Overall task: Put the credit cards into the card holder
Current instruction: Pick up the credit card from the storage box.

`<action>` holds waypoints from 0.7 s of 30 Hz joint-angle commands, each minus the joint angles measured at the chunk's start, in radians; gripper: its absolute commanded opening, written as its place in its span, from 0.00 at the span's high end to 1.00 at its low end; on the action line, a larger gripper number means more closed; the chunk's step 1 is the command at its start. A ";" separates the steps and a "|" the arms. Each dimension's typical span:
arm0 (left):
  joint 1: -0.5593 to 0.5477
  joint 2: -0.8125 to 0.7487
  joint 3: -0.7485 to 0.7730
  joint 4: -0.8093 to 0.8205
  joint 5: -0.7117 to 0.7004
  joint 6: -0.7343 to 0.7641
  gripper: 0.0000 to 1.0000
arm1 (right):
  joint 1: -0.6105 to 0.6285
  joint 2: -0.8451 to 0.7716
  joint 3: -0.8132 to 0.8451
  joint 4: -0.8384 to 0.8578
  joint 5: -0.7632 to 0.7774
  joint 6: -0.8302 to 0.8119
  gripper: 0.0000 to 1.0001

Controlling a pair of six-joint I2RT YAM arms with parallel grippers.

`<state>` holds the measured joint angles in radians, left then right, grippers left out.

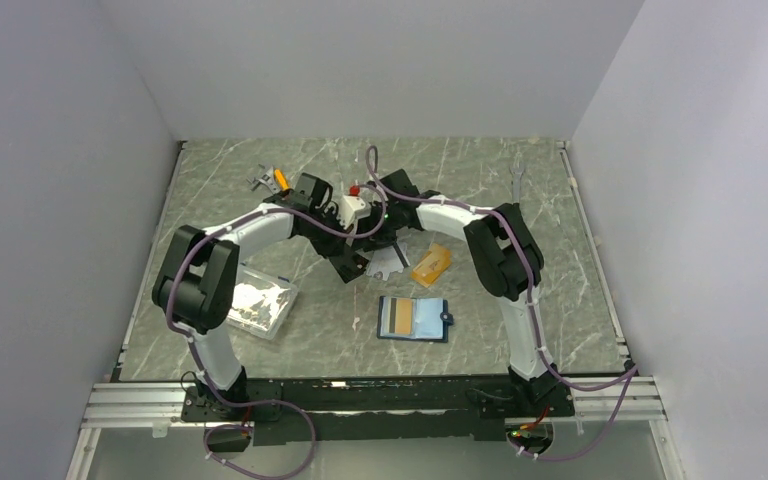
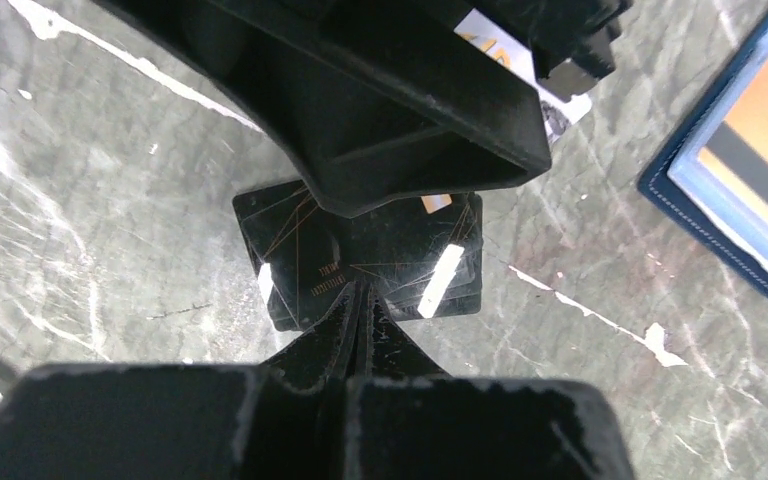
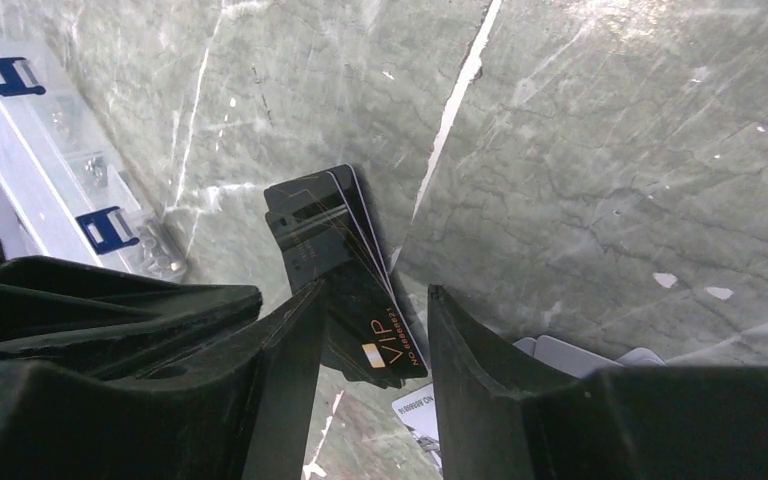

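Cards counted: more than four.
- Several black cards (image 2: 400,245), overlapping, with the closed left claw (image 2: 360,300) at their near edge, lying near the middle of the table (image 1: 520,300).
- Several silver-white cards (image 1: 388,262), flat on the table just right of the black ones.
- Several orange cards (image 1: 430,263), beside the silver-white cards.
- One striped orange card (image 1: 395,317), sitting in the open card holder (image 1: 426,318).

Card holders: one, nearer the arm bases.

Right claw (image 3: 375,295): jaws apart, one on each side of the black cards. We cannot tell whether they touch them.

One clear plastic box (image 1: 262,305) lies at the left. From the left wrist, the right claw's body hides the black cards' far part.
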<state>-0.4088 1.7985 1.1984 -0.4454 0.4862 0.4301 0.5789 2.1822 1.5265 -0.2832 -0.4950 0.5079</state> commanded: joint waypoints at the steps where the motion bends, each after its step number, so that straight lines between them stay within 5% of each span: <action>1: -0.042 -0.032 -0.030 -0.003 -0.105 0.039 1.00 | 0.000 -0.027 -0.050 0.037 -0.013 0.012 0.55; 21: -0.097 0.112 0.063 -0.113 -0.229 -0.050 1.00 | -0.029 -0.119 -0.255 0.170 -0.064 0.075 0.59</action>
<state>-0.4992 1.8648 1.2209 -0.4953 0.2588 0.4042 0.5621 2.0884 1.3052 -0.1104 -0.5716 0.5835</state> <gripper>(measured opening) 0.008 0.412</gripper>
